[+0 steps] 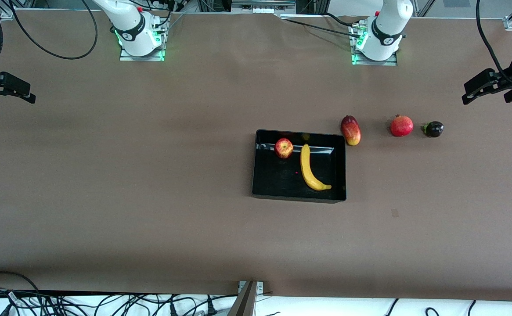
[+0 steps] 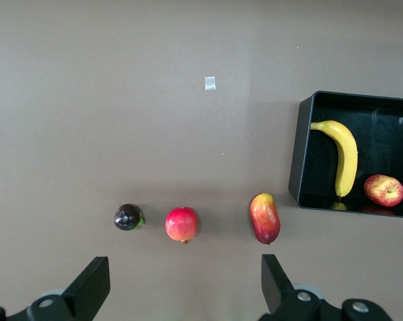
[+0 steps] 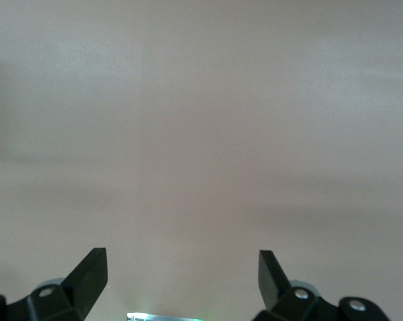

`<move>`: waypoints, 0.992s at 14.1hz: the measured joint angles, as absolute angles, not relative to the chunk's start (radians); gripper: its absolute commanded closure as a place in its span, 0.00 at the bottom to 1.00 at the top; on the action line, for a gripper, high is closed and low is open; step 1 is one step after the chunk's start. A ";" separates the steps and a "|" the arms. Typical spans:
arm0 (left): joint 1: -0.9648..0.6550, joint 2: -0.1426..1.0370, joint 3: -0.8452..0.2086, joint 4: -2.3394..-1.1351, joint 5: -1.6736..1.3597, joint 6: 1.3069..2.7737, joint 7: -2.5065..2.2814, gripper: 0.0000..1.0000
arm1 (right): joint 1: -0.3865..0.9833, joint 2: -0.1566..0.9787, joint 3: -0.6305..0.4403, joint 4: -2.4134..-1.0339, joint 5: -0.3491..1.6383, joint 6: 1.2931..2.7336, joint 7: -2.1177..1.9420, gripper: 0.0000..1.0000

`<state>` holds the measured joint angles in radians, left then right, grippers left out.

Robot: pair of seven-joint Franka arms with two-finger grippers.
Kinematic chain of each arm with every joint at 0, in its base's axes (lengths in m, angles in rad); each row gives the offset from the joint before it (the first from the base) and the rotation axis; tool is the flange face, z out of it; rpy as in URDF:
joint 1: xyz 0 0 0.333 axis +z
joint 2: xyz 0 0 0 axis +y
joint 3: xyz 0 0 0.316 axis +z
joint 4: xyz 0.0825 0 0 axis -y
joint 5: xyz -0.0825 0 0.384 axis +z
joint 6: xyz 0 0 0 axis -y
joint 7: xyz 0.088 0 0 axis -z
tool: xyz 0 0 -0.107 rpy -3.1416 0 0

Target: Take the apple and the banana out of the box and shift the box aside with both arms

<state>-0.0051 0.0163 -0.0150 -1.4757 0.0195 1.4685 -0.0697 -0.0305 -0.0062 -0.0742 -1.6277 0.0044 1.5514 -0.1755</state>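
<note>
Brown tabletop (image 1: 150, 197) carries the box (image 1: 260, 193) toward the left arm's end, banana (image 1: 308, 169) lying lengthwise nearer-to-farther, apple (image 1: 284, 148) beside its farther tip. Both grippers hang wide open and empty at the table's ends — left gripper (image 1: 486, 85) much closer to the box, right gripper (image 1: 5, 87) well apart.
</note>
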 measured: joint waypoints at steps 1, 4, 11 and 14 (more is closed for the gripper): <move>-0.005 0.016 -0.016 -1.476 0.019 1.468 -0.070 0.00 | -0.030 -0.006 -0.074 -1.628 0.004 1.551 -0.175 0.00; -0.005 0.016 -0.016 -1.476 0.019 1.468 -0.070 0.00 | -0.030 -0.006 -0.069 -1.628 0.005 1.551 -0.175 0.00; -0.005 0.017 -0.016 -1.483 0.019 1.468 -0.070 0.00 | -0.030 -0.006 -0.069 -1.628 0.005 1.551 -0.175 0.00; -0.005 0.019 -0.017 -1.486 0.009 1.472 -0.088 0.00 | -0.030 -0.006 -0.069 -1.628 0.005 1.551 -0.175 0.00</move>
